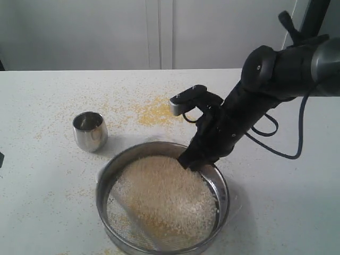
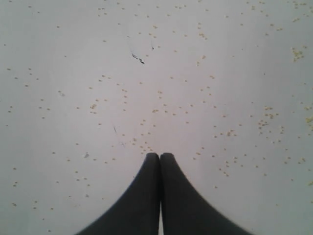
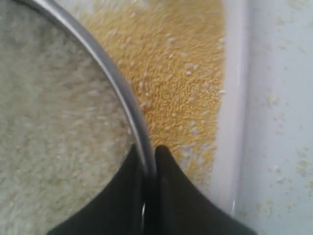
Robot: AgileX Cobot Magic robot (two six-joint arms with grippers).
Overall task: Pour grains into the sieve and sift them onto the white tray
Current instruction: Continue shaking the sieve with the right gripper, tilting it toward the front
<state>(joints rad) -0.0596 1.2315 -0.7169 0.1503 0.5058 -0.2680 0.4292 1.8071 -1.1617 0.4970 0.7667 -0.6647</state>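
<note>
The round steel sieve (image 1: 106, 183) sits low in the exterior view, heaped with whitish-beige grains (image 1: 164, 191). My right gripper (image 1: 190, 162) is shut on the sieve's far rim. In the right wrist view the rim (image 3: 105, 68) runs between the two black fingertips, grains (image 3: 49, 132) lie inside it, and fine yellow meal (image 3: 181, 83) covers the white tray (image 3: 234, 98) beneath. In the exterior view only a sliver of the tray (image 1: 234, 204) shows past the sieve's right side. My left gripper (image 2: 160, 155) is shut and holds nothing, over bare table.
The small shiny steel cup (image 1: 90, 130) stands upright left of the sieve, and looks empty. Yellow meal (image 1: 156, 111) is spilt on the white table (image 1: 42, 175) behind the sieve, with stray grains scattered around. The right arm's cable (image 1: 276, 143) loops beside it.
</note>
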